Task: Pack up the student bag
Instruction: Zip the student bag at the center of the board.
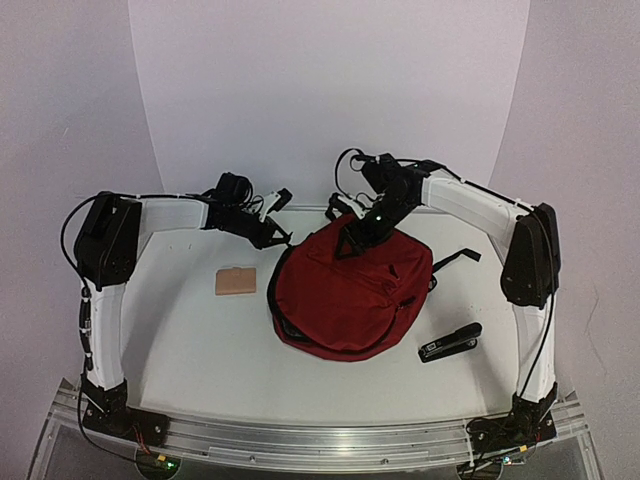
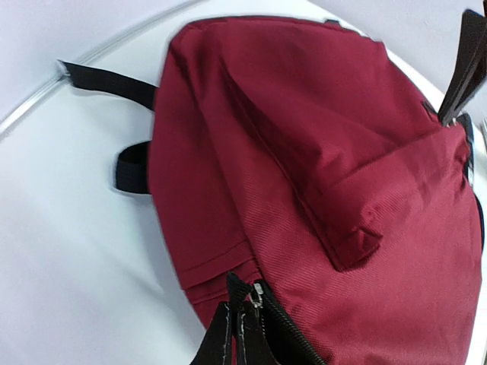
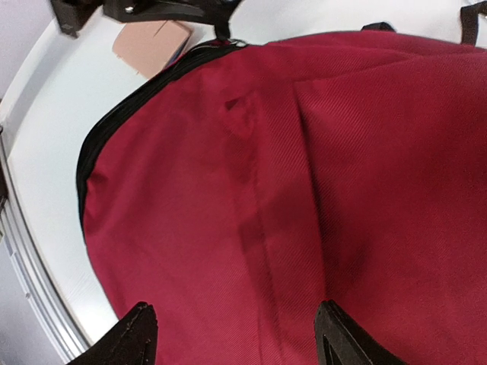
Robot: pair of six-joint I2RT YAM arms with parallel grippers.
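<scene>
The student bag (image 1: 350, 290) is a dark red backpack lying flat in the middle of the table, its black zipper running along its left edge. My left gripper (image 1: 274, 238) is at the bag's upper left corner. In the left wrist view this gripper (image 2: 239, 323) is shut on the black zipper pull tab (image 2: 237, 287), next to the metal slider (image 2: 259, 296). My right gripper (image 1: 356, 238) hovers over the bag's top end. It stands open (image 3: 237, 334), its two fingertips (image 3: 140, 328) spread above the red fabric (image 3: 289, 190) with nothing between them.
A small tan card-like item (image 1: 236, 281) lies on the table left of the bag, also in the right wrist view (image 3: 150, 46). A black stapler (image 1: 450, 342) lies to the bag's lower right. Black straps (image 1: 458, 258) trail from the bag's right side.
</scene>
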